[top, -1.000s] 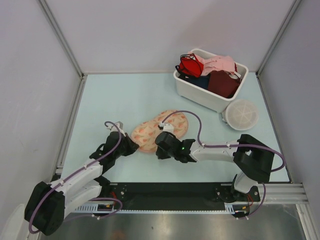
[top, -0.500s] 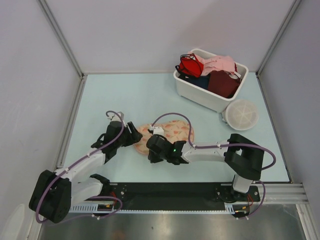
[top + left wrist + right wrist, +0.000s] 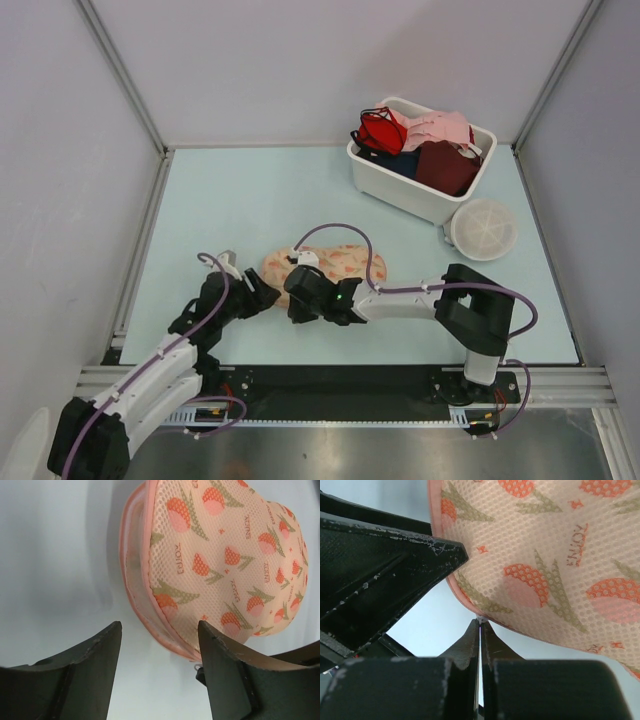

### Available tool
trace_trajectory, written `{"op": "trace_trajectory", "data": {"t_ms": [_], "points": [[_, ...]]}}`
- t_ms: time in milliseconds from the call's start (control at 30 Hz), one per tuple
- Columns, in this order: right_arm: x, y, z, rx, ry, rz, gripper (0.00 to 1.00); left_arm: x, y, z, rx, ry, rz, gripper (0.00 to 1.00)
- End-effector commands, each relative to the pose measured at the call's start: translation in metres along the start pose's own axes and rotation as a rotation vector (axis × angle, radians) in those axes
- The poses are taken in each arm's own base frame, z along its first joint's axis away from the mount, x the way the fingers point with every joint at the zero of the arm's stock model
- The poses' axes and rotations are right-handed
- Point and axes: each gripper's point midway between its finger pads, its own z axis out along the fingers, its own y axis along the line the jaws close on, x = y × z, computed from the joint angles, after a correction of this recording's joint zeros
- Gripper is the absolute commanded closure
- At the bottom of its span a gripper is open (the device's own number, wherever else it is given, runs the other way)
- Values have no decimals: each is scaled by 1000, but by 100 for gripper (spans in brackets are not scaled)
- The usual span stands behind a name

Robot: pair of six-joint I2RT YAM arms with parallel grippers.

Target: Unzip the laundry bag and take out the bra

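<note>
The laundry bag [image 3: 335,263], peach mesh with an orange tulip print, lies flat on the pale blue table. My right gripper [image 3: 296,293] is at its near left edge, shut on the small white zipper pull [image 3: 480,618] at the bag's pink seam [image 3: 462,600]. My left gripper [image 3: 160,627] stands open just left of the bag [image 3: 220,555], whose rounded end lies right beyond the fingertips without touching them. In the top view the left gripper [image 3: 262,296] is close beside the right one. The bra is hidden.
A white bin [image 3: 400,195] at the back right holds a red bra [image 3: 380,130], a pink garment [image 3: 440,128] and dark clothes. A round white mesh disc [image 3: 484,229] leans beside it. Grey walls close in the table on three sides.
My left gripper let go of the bag's left end and opened. The right gripper moved left along the bag's near edge, and the bag swung from tilted to lying left-right.
</note>
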Motion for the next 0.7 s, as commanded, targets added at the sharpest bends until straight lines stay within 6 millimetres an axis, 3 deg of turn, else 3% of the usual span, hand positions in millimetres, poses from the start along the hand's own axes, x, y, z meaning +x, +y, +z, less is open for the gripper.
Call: {"op": "trace_trajectory", "data": {"t_ms": [0, 67, 167, 267, 367, 467, 667], "points": [[-8, 15, 0, -31, -7, -11, 100, 3, -5, 1, 29, 13, -49, 33], [-7, 14, 0, -29, -5, -11, 100, 4, -7, 3, 35, 19, -51, 35], [-8, 13, -1, -22, -10, -10, 100, 5, -8, 7, 35, 34, -51, 52], [-8, 12, -2, -17, -13, -14, 100, 4, -8, 9, 32, 33, -44, 78], [-8, 10, -2, -12, -12, -15, 100, -3, -11, 10, 29, 17, -34, 94], [-6, 9, -1, -6, -7, -15, 100, -6, -11, 11, 19, 11, -28, 100], [-6, 5, -2, 4, -12, -15, 100, -8, -11, 12, 9, 8, -21, 100]]}}
